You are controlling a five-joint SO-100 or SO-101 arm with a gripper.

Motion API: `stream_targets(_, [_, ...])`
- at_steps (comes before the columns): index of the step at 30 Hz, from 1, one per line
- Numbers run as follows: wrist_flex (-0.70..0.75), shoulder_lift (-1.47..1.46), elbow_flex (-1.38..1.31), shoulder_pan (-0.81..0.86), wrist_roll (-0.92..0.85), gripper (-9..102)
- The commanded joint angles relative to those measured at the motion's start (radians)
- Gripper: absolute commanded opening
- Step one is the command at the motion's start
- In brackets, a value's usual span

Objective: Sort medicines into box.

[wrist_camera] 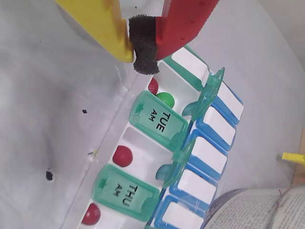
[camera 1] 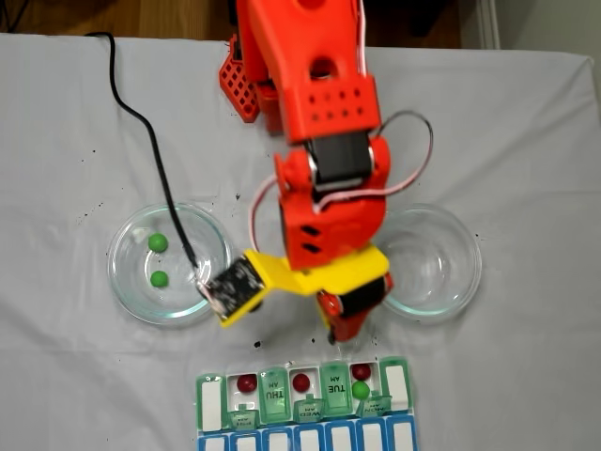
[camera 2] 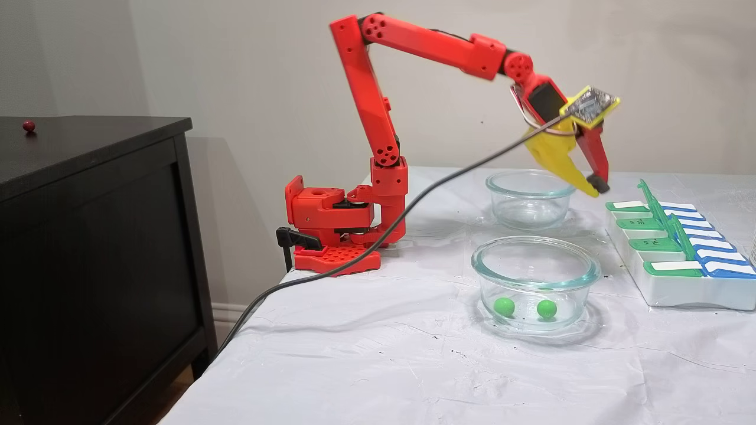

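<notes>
The end effector is seen in the wrist view with its yellow and red fingers pressed together on their own black foam pad; no ball is held between them. In a fixed view the end effector hangs above the tabletop, clear of the surface.

Just below the fingertips in the wrist view lies the box, with several lids raised. Nearest the tips, one open compartment holds a green ball and a red ball side by side. Past the closed TUE lid, a second red ball sits in an open compartment. Beyond the closed THU lid, a third red ball is seen.

Farther off, to the left of the end effector in a fixed view, a glass dish holds two green balls. To its right, partly hidden by the arm, stands another glass dish.

Far from the end effector in a fixed view, a small red ball rests on a dark cabinet.
</notes>
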Motion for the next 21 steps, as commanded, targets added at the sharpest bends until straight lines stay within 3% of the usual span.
stream_targets(1, [0.324,0.100,-0.241,0.106,-0.187,0])
stream_targets(3, [0.448,0.071,-0.299,0.166,-0.287,0])
stream_targets(12, [0.589,0.005,-0.282,0.428,-0.707,0])
stream_targets(21, [0.666,-0.172,-0.288,0.586,-1.424,0])
